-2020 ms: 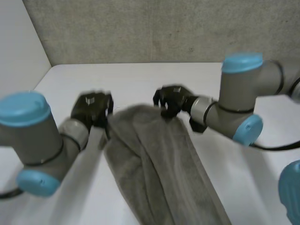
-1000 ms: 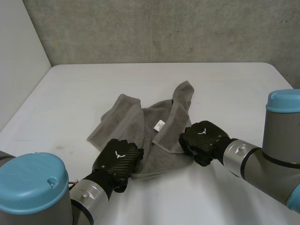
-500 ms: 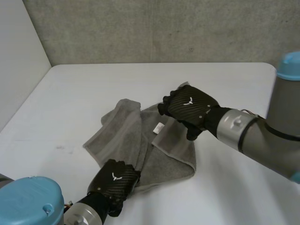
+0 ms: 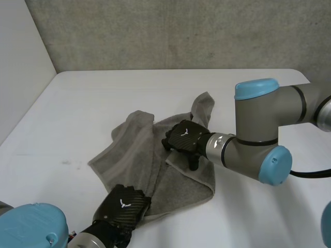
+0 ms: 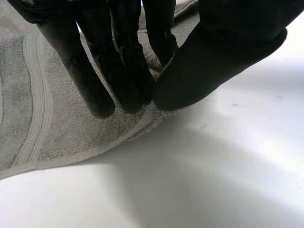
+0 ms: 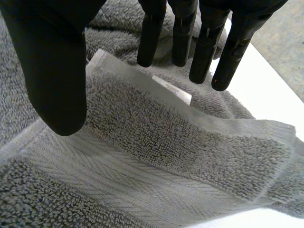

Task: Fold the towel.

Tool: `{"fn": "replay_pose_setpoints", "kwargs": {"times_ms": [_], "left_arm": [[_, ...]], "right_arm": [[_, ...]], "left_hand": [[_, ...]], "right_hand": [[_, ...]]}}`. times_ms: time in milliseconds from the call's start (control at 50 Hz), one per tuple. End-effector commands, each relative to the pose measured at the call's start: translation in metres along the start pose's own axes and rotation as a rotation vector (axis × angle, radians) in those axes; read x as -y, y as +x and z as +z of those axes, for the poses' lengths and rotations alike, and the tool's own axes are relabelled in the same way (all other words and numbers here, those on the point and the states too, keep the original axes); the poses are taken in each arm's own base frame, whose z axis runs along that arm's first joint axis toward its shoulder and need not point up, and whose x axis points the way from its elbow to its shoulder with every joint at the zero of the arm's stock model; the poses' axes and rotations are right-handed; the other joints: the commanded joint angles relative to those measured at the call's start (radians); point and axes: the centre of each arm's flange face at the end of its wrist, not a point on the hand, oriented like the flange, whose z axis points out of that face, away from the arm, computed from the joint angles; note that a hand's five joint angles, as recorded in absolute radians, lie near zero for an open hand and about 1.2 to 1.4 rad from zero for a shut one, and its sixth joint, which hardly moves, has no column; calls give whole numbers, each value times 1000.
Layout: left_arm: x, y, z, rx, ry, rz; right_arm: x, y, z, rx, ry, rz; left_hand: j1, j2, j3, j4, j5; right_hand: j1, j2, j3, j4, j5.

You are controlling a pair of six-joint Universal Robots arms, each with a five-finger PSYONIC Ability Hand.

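left hand [image 4: 123, 205] sat at the near edge of the grey towel [image 4: 135, 155], on the robot's side of the white table [image 4: 88, 98]; in its wrist view its fingers [image 5: 97, 71] lay on top of the cloth and its thumb [image 5: 209, 52] met them from the side; the towel's hemmed edge was drawn up between them, so this hand was pinching that edge; beside the pinch the hem ran flat along the table; right hand [image 4: 183, 138] was over the middle of the towel, reaching in from the right arm [image 4: 258, 134]; in its wrist view its fingers were straight and held apart from the thumb, pointing down at the cloth and grasping nothing; whether the fingertips touched the cloth could not be told; under its palm lay a folded flap of towel with a flat woven band along it; a small white tag [image 6: 172, 89] showed on the cloth at its fingertips; the towel lay crumpled rather than flat, near the middle of the table; one narrow end stuck out toward the far side, just beyond the right hand; a wider fold spread out on the robot's left; a grey concrete wall [image 4: 170, 31] stood behind the table.
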Motion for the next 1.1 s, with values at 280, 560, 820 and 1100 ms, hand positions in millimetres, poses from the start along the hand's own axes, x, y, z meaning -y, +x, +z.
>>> {"fn": "replay_pose_setpoints", "kwargs": {"times_ms": [280,560,820,1100], "left_arm": [[0,-3,2,8,-1,-6],[0,-7,4,21,-4,-14],[1,-7,4,19,-2,-13],[1,-7,4,20,-2,-15]], "right_arm": [[-13,-10,14,30,-18,-20],[-6,-2,3,7,-7,-24],[-12,-6,2,-11,10,-63],[-6,-4,-1,-52,68,-104]], "left_hand": [[181,165,166,165,164],[158,142,142,141,140],[155,139,139,139,137],[143,127,127,127,126]], "right_hand": [[151,238,231,225,228],[293,379,372,366,369],[348,435,428,422,425],[384,470,463,457,460]]}}
